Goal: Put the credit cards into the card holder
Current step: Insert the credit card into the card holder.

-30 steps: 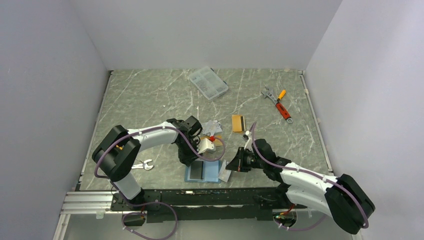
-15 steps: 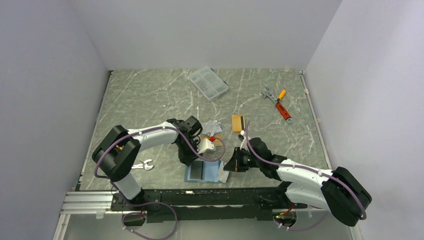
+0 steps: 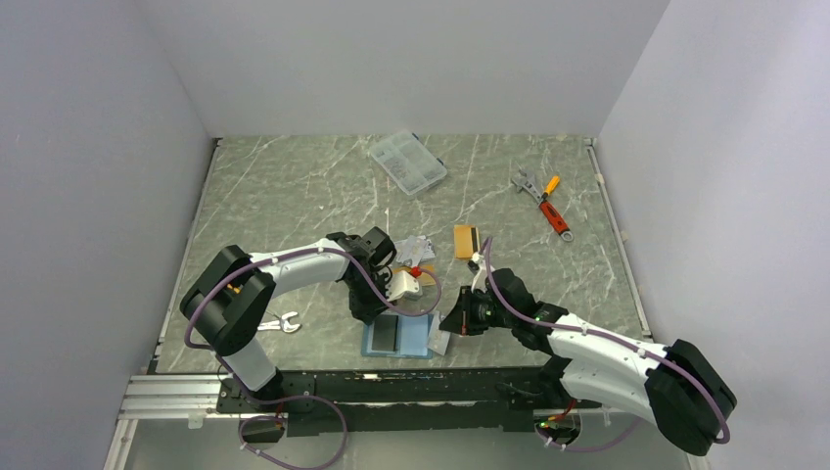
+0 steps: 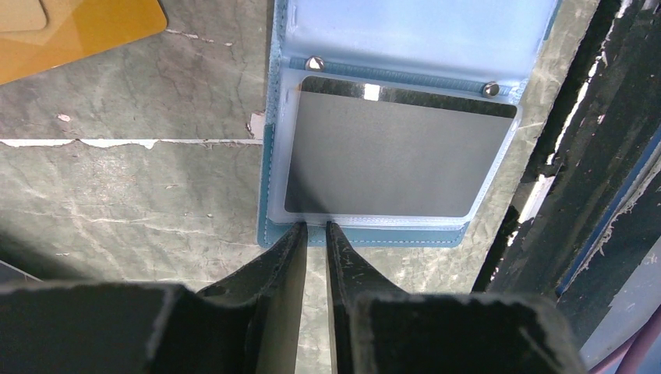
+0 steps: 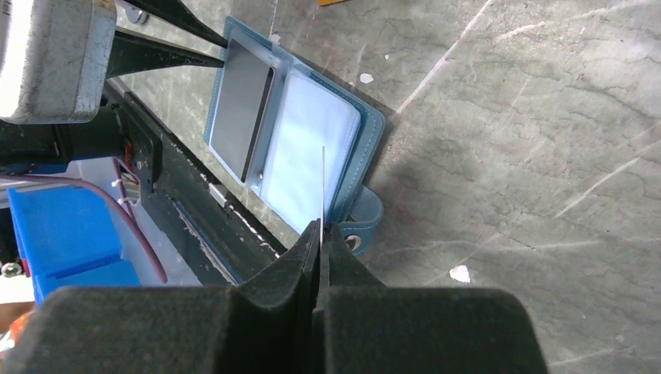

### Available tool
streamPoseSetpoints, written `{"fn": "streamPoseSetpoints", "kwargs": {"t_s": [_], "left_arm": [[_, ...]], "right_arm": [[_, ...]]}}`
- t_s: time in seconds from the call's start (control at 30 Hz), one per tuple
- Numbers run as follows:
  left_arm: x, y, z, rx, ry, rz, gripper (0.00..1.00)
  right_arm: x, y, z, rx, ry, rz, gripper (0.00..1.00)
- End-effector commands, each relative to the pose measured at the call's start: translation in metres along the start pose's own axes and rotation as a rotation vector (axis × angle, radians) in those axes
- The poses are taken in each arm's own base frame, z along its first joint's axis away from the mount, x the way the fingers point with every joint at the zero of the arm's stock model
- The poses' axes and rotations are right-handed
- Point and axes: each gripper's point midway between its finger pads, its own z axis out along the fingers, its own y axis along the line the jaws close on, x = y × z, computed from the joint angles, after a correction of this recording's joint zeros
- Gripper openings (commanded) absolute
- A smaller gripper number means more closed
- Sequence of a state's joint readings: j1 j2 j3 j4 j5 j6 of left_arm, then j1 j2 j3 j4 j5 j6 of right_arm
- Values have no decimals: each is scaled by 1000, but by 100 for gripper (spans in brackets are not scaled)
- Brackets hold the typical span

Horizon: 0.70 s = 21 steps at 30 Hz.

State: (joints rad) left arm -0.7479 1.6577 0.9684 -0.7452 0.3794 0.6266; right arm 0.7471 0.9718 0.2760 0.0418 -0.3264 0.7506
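Note:
The card holder (image 3: 411, 339) lies open near the table's front edge, teal with light blue sleeves. A dark grey credit card (image 4: 397, 156) sits in its left sleeve. My left gripper (image 4: 314, 227) stands open by a narrow gap, with its tips on the holder's edge and nothing between them. My right gripper (image 5: 321, 226) is shut on a thin credit card (image 5: 323, 183), seen edge-on above the holder's right sleeve (image 5: 312, 148). An orange card (image 3: 466, 241) and silver cards (image 3: 416, 249) lie farther back.
A clear compartment box (image 3: 407, 163) stands at the back. An adjustable wrench and an orange-handled tool (image 3: 541, 201) lie at the right, and a small spanner (image 3: 279, 322) at the left. The black frame rail (image 3: 391, 377) runs just in front of the holder.
My right gripper has moved slightly left with its card, closer over the holder. The left gripper has stayed in place, its jaws a little narrower.

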Motion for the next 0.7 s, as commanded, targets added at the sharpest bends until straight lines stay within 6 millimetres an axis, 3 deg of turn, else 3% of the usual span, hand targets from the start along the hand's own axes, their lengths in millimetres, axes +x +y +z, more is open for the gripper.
{"fn": "streamPoseSetpoints", "kwargs": {"t_s": [0.0, 0.67], "left_arm": [[7, -6, 4, 17, 21, 14, 21], [7, -9, 1, 24, 17, 19, 19]], "right_arm": [[0, -4, 0, 20, -5, -13, 0], [1, -8, 17, 47, 51, -27, 0]]}}
